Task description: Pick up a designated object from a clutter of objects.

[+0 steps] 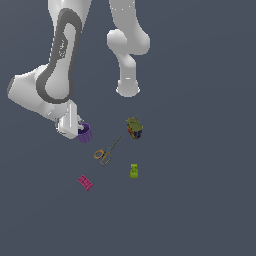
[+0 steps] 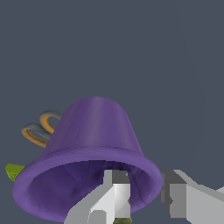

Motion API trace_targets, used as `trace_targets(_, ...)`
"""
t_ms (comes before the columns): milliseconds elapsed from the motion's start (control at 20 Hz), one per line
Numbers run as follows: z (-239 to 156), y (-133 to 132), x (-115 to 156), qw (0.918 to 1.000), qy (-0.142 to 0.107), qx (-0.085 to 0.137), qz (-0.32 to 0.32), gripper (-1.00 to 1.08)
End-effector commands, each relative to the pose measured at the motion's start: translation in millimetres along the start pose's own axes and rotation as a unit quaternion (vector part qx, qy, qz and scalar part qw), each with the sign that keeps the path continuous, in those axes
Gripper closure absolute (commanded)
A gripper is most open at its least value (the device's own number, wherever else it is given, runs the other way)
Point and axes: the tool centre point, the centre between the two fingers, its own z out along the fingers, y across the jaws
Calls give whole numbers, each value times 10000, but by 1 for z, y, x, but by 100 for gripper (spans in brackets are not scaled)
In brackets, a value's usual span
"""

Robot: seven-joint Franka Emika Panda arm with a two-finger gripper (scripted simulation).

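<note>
Watching the arm [image 1: 57, 60] fill the upper part of the exterior view, I judge the main risk to be a thin grip: the pincer [image 2: 142, 197] straddles only one wall of the purple cup [image 1: 85, 132], not its whole body. In the wrist view one finger [image 2: 114, 192] sits inside the cup's mouth and the other lies just outside the rim, so the jaws stand narrow with the rim wall between them. I cannot tell whether the pads are already pressing on that wall or merely beside it. If they are not square on it, I expect the tapered cup could pivot or slip out when lifted, and a sideways nudge could roll it toward the scissors [image 1: 106, 152].

On the surface [image 1: 200, 200] the cup lies at about nine o'clock from the middle of the clutter, directly under the pincer and partly hidden by it. The scissors lie near the cup at its four o'clock, their orange handles visible behind the cup in the wrist view. The multicoloured block [image 1: 134, 128] is well apart at the cup's three o'clock. The pink brick [image 1: 85, 182] lies at the cup's six o'clock, and the lime-green block [image 1: 134, 171] at roughly four o'clock, beyond the scissors. None of them touches the cup, so I see clear room for a straight lift.
</note>
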Motion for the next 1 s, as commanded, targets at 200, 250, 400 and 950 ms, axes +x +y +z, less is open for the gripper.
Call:
trace_targets(200, -56, 9, -37, 10000, 8, 5, 1, 108)
trace_targets(250, -66, 11, -44, 10000, 8, 5, 1, 108)
trace_targets(400, -95, 16, -64, 10000, 11, 2, 4, 108)
trace_targets(950, -183, 28, -122, 10000, 12, 1, 3, 108)
